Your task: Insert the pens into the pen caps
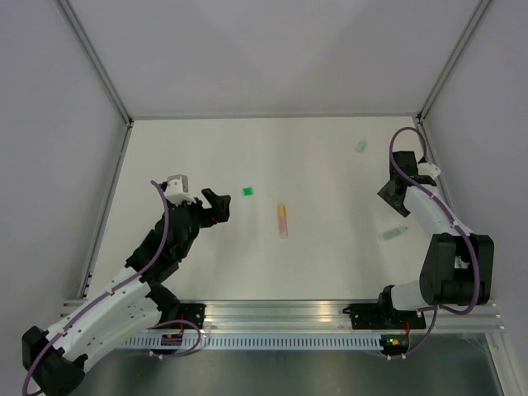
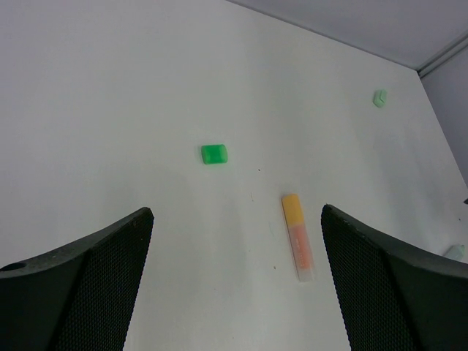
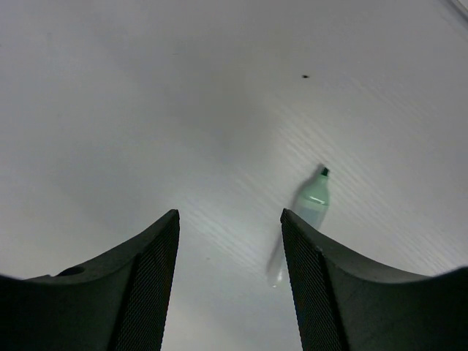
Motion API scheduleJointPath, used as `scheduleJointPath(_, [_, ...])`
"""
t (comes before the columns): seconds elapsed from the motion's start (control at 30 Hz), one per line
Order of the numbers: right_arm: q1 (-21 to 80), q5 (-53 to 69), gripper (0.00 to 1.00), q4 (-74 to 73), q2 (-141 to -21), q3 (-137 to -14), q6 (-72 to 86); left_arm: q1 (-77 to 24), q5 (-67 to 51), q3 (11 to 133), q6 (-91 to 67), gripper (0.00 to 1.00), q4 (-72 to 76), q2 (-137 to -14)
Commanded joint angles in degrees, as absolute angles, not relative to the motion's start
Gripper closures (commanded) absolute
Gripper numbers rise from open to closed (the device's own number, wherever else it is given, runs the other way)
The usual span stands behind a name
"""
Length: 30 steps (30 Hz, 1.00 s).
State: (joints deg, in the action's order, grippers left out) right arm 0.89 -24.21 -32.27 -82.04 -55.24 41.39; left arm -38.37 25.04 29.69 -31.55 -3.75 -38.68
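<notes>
An orange pen (image 1: 283, 219) lies mid-table; in the left wrist view it (image 2: 298, 235) lies just inside my right-hand finger, with a brighter orange far end. A bright green cap (image 1: 247, 191) (image 2: 214, 153) lies left of it. A pale green cap (image 1: 360, 146) (image 2: 380, 97) lies at the far right. A mint pen (image 1: 393, 233) (image 3: 313, 201) with a dark tip lies by my right gripper (image 1: 394, 202) (image 3: 229, 219), which is open and empty above the table. My left gripper (image 1: 220, 207) (image 2: 235, 213) is open and empty, left of the orange pen. No dark-bodied pen or separate orange cap shows.
White walls with metal frame posts (image 1: 99, 66) enclose the white table (image 1: 322, 165) on three sides. An aluminium rail (image 1: 280, 313) runs along the near edge between the arm bases.
</notes>
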Motion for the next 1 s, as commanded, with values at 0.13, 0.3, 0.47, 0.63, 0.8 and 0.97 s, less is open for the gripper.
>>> scheduleJointPath(0.13, [-6.0, -19.6, 0.36, -39.6, -81.5, -50.8, 49.6, -38.4, 24.9, 30.2, -30.4, 0.0, -2.7, -38.8])
scheduleJointPath(0.3, [-5.9, -16.1, 0.37, -38.9, -83.8, -49.6, 53.9, -38.4, 24.5, 30.2, -30.7, 0.0, -3.3, -37.6])
scheduleJointPath(0.47, [-5.9, -18.8, 0.36, -38.9, -84.3, -48.5, 56.0, -38.4, 24.3, 30.1, -30.9, 0.0, -3.2, -37.4])
scheduleJointPath(0.63, [-5.9, -17.8, 0.37, -38.4, -86.0, -47.9, 57.0, -38.4, 24.3, 30.1, -30.9, 0.0, -3.1, -37.9])
scheduleJointPath(0.8, [-5.9, -18.3, 0.38, -36.1, -87.5, -47.0, 56.2, -38.4, 24.7, 30.0, -30.9, 0.0, -3.0, -38.3])
scheduleJointPath(0.97, [-5.9, -16.2, 0.4, -33.2, -89.3, -45.4, 55.8, -38.4, 24.7, 30.0, -30.9, 0.0, -3.0, -38.5])
